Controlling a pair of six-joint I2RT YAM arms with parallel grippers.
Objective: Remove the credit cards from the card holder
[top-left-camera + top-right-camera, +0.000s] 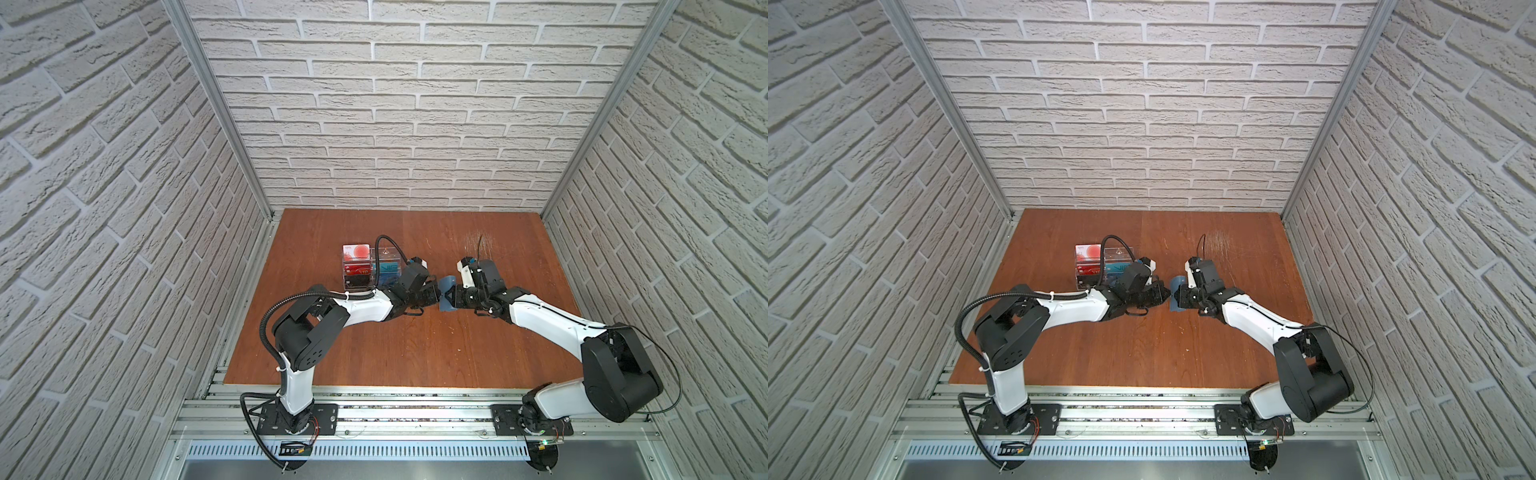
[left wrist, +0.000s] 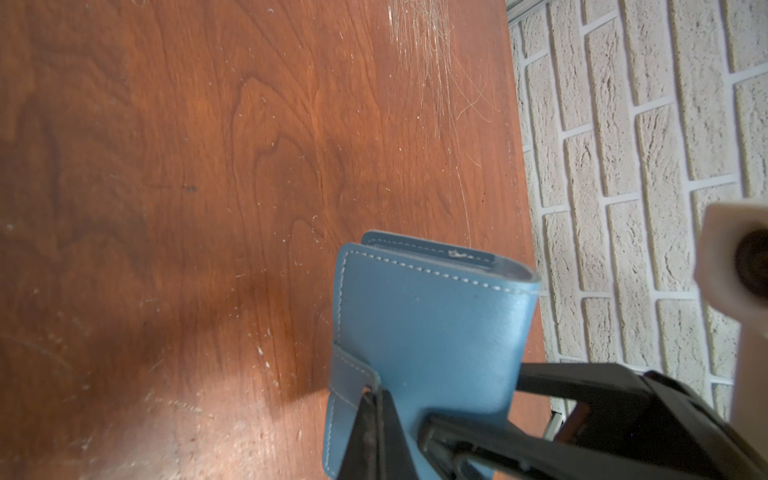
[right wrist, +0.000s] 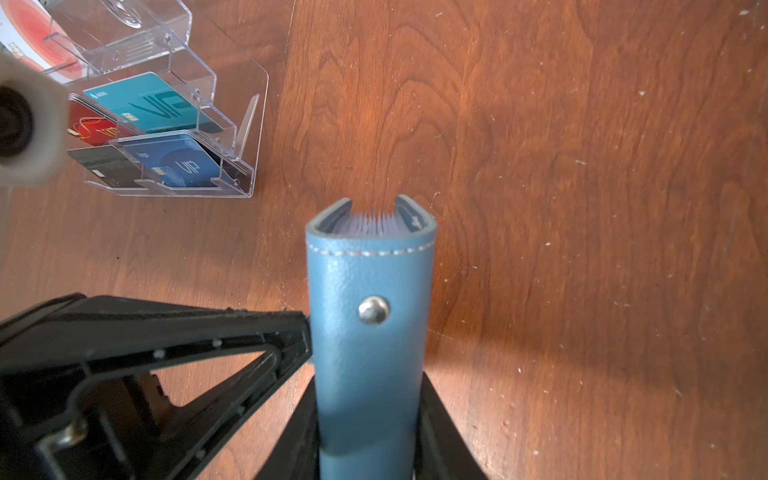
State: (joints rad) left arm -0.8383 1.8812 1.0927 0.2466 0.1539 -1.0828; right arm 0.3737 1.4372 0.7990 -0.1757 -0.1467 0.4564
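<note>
Hanging over the bench [image 1: 415, 353], off to one side of the acrylic rack [image 1: 361, 270], the card holder [image 1: 446, 296] is clamped across both covers by the right gripper [image 3: 370, 453], seemingly to steady it. The left gripper [image 2: 374, 419] is pinched tight on the strap tab [image 2: 351, 374], likely to pull a cover open. The credit cards are hidden inside.

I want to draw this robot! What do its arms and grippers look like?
The left arm and right arm have white shells and chunky black joints. The left gripper and right gripper are black, with triangle-frame fingers, each beside a white camera box. A ribbed black hose with white zip ties loops along the left arm; a thin black wire follows the right.
</note>
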